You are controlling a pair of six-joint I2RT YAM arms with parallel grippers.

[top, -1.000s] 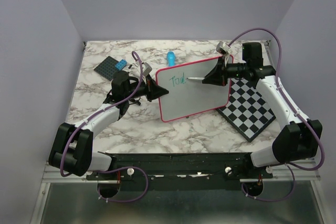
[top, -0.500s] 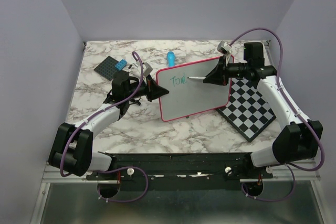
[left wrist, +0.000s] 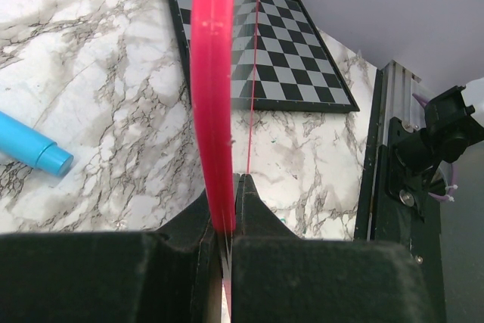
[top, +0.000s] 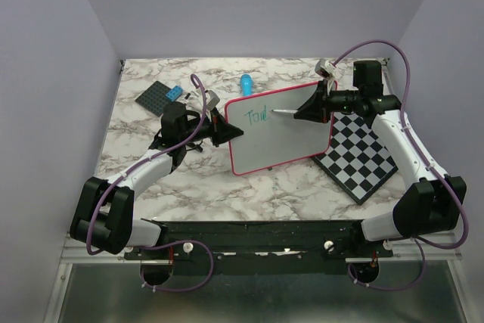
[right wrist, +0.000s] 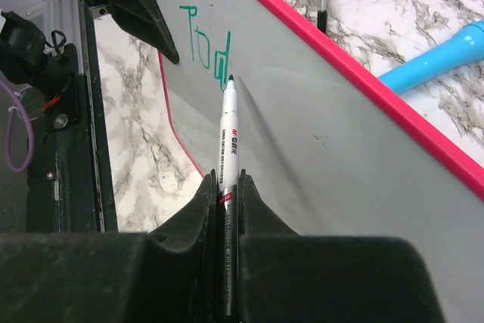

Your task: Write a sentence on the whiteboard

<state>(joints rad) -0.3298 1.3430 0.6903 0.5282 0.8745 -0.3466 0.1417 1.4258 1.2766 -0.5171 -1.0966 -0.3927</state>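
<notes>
The whiteboard (top: 291,130), white with a pink-red rim, lies tilted at the table's middle. My left gripper (top: 221,128) is shut on its left edge; the rim (left wrist: 212,96) runs edge-on between the jaws. My right gripper (top: 308,111) is shut on a white marker (right wrist: 229,153) with a green tip. The tip sits at the board just right of the green letters "Tod" (right wrist: 204,45), also seen in the top view (top: 257,116). The rest of the sentence does not show.
A black-and-white chessboard (top: 361,158) lies right of the whiteboard, partly under it. A blue marker cap or tube (top: 246,83) lies behind the board, also in the left wrist view (left wrist: 30,149). A dark baseplate with a blue brick (top: 160,96) sits at the back left.
My right arm has shifted slightly to the right and back; the marker tip stays near the last green letter. The left arm and the board have not moved.
</notes>
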